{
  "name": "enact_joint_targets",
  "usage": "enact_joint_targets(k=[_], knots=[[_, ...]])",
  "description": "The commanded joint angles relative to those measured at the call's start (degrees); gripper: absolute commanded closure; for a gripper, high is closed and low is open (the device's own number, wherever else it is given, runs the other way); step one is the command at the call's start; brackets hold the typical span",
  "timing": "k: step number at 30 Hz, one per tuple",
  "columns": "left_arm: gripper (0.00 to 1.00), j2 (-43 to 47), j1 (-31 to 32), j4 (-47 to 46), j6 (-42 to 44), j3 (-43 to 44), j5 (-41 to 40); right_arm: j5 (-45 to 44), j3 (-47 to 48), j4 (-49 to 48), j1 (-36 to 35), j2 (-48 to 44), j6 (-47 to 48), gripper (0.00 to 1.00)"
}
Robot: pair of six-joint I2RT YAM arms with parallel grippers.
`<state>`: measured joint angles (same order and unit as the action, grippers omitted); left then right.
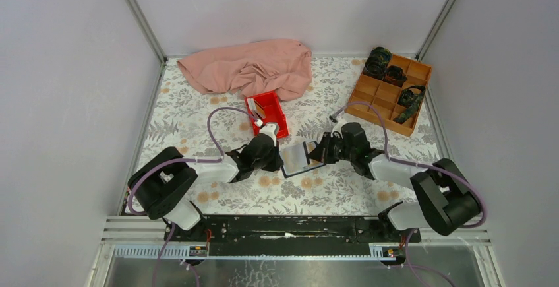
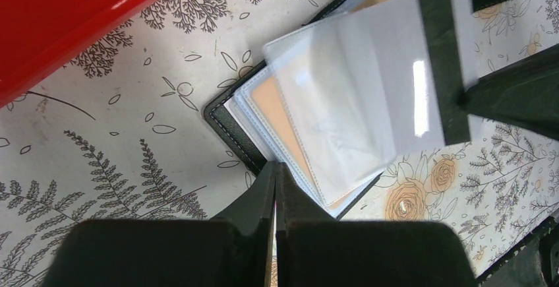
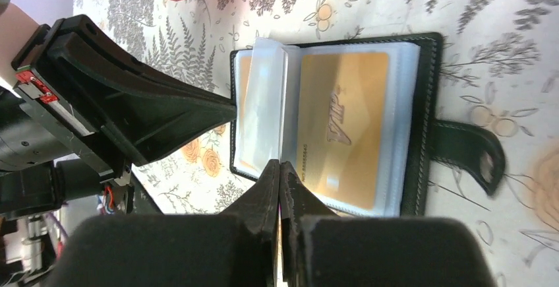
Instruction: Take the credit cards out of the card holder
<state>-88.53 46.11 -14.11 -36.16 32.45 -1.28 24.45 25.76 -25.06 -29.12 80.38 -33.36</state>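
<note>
Open card holder (image 1: 302, 158) mid-frame, left gripper (image 2: 275, 168) and right gripper (image 3: 279, 165) both closed tight at its sleeve edges, gold credit cards (image 3: 339, 128) in sleeves, removal not yet done.

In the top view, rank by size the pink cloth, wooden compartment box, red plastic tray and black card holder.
1. Pink cloth
2. wooden compartment box
3. red plastic tray
4. black card holder, close to the tray and partly hidden
</note>
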Motion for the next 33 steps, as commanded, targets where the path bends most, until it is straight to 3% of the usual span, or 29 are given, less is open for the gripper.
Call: enact_joint_targets(k=[1,8,10,11,14,16,19,22,28,33], knots=[[1.00,-1.1,0.3,3.8,1.5,-1.0,0.0,-7.1,1.2,6.1,1.3,-5.4,3.4,1.00],[1.00,4.5,1.3,2.7,4.2,-1.0,2.8,-7.7,0.6,10.3,1.7,-17.1,4.2,1.00],[0.96,8.5,1.8,3.3,4.7,-0.5,3.6,-6.1,0.4,10.3,1.6,-20.7,4.6,1.00],[0.91,10.8,1.9,3.6,5.0,-0.2,4.2,-5.3,0.3,10.2,1.7,-22.4,4.8,1.00],[0.50,17.0,2.0,4.3,5.6,1.0,5.2,-2.2,-0.1,8.8,1.7,-27.0,4.3,1.00],[0.32,20.7,2.0,3.4,5.6,1.3,5.6,0.8,-0.4,7.1,1.7,-29.3,2.7,1.00],[0.23,25.5,2.0,-1.4,5.1,0.4,6.5,6.3,-1.3,1.9,1.7,-31.4,-0.9,1.00],[0.27,28.5,2.0,-6.9,4.2,-0.6,7.6,10.6,-1.8,-3.7,1.6,-32.3,-4.5,1.00],[0.50,31.2,2.0,-14.1,2.3,-3.1,9.3,15.9,-1.5,-9.3,1.7,-32.2,-8.2,1.00],[0.55,30.6,2.0,-15.1,2.4,-3.2,11.4,17.7,-1.9,-12.2,1.7,-32.3,-10.3,1.00]])
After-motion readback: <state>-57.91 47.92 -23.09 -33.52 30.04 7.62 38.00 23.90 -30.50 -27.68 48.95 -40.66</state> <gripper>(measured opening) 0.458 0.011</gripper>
